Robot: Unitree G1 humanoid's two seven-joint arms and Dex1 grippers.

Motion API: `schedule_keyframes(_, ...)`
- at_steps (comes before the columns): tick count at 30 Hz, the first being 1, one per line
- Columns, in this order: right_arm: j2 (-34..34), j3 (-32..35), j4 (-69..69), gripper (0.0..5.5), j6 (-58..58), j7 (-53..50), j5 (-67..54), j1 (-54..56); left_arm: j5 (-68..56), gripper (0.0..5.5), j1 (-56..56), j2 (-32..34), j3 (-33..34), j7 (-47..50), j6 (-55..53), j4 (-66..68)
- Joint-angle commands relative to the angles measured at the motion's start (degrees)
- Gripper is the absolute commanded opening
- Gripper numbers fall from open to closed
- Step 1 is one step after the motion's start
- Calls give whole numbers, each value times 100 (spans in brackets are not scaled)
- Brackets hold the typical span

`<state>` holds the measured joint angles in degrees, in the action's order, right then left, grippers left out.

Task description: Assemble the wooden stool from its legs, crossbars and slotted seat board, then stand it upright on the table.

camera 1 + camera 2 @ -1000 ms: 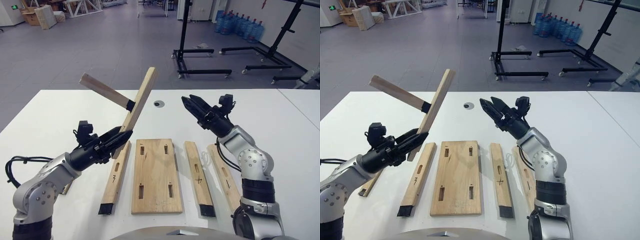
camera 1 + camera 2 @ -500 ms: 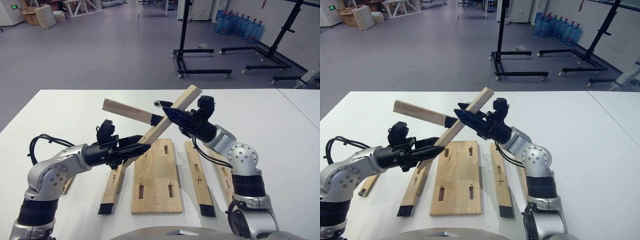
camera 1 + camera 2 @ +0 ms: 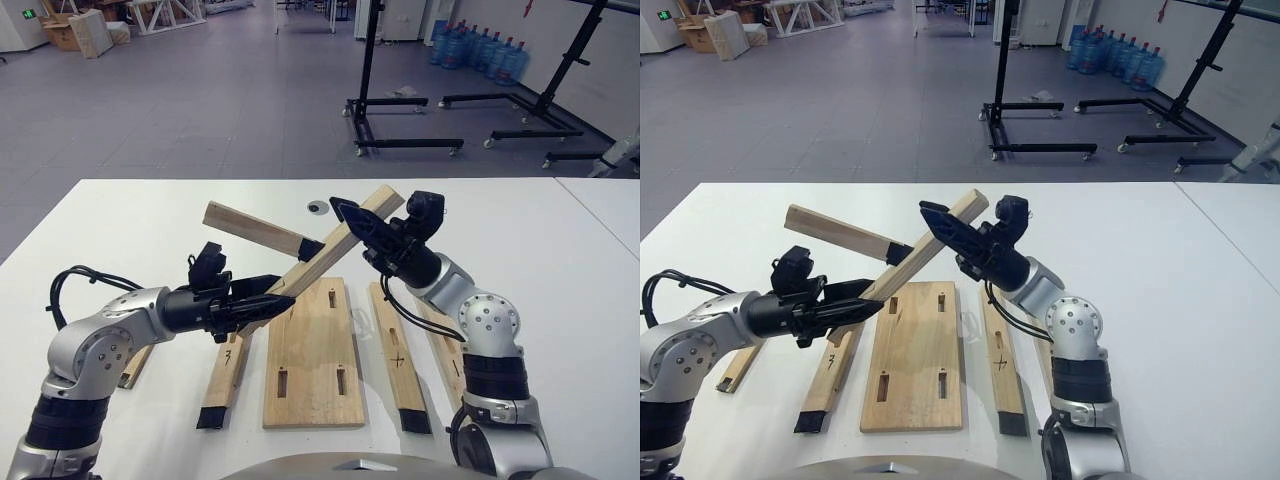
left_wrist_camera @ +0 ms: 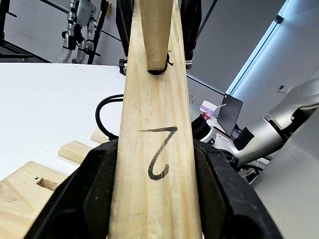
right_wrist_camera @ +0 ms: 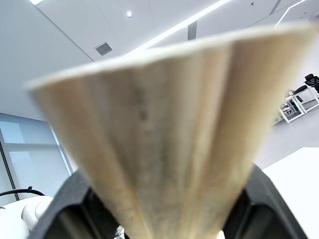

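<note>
Two grippers on one shared load, logged from my station.

1. Left gripper (image 3: 275, 300): jaws clenched on the lower end of the leg marked 2 (image 3: 320, 265), which rises tilted from these jaws toward the right gripper.
2. Crossbar (image 3: 260, 230): one end is plugged into that leg between the two sets of jaws, and the other end is free in the air.
3. Right gripper (image 3: 352, 220): jaws grasping the same leg near its upper end; I see wood filling the gap in my right wrist view.
4. Flat on the white table (image 3: 580, 300):
   - leg marked 3 (image 3: 228, 370), under the left jaws
   - slotted seat board (image 3: 310, 350), below and between both sets of jaws
   - leg marked 4 (image 3: 398, 355), below the right jaws
   - fourth leg (image 3: 450, 365), just beside the leg marked 4
</note>
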<state>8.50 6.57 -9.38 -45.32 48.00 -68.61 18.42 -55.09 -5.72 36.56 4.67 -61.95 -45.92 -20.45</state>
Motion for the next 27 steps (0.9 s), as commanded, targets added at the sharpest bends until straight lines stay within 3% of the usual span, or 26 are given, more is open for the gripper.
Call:
schedule_keyframes(1,42,1,-177,209,-1,183,-102,-124,166,201,-126,252,87,-130,118,32)
schedule_keyframes(6,110,-166,-225,209,160,261,246,-168,285,201,-236,408,68,-304,172,50)
schedule_keyframes(15,675,-478,-231,394,170,645,785,-345,649,201,-331,559,35,-425,409,136)
schedule_keyframes(23,1179,-264,273,529,567,772,1531,-1001,897,201,-210,735,193,-479,639,160)
schedule_keyframes(27,1335,-43,370,540,724,780,1670,-1170,1169,201,-93,838,91,-475,791,190)
